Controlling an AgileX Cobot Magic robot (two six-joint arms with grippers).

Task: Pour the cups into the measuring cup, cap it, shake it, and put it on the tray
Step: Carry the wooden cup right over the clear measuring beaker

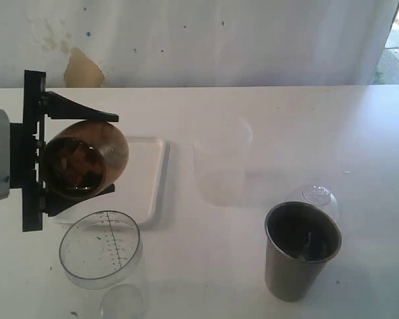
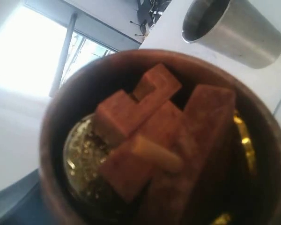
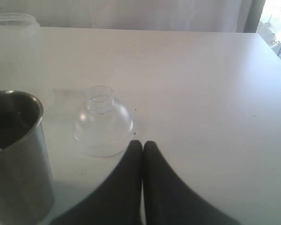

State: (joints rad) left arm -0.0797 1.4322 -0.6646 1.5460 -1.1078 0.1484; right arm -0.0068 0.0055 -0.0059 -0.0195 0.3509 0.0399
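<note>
Now my left gripper (image 1: 112,153) has its jaws spread wide around the brown cup (image 1: 83,159), one finger above it and one below. It holds the cup lifted and tipped on its side. The mouth faces the exterior camera, and brown blocks (image 2: 150,136) lie inside. The cup hangs over the left side of the tray (image 1: 151,176), near the measuring cup (image 1: 101,249), which stands upright on the table. My right gripper (image 3: 143,146) has its fingers pressed together and holds nothing. It is raised above the table, just beside the clear dome lid (image 3: 103,126) and near the steel tumbler (image 1: 300,249).
</note>
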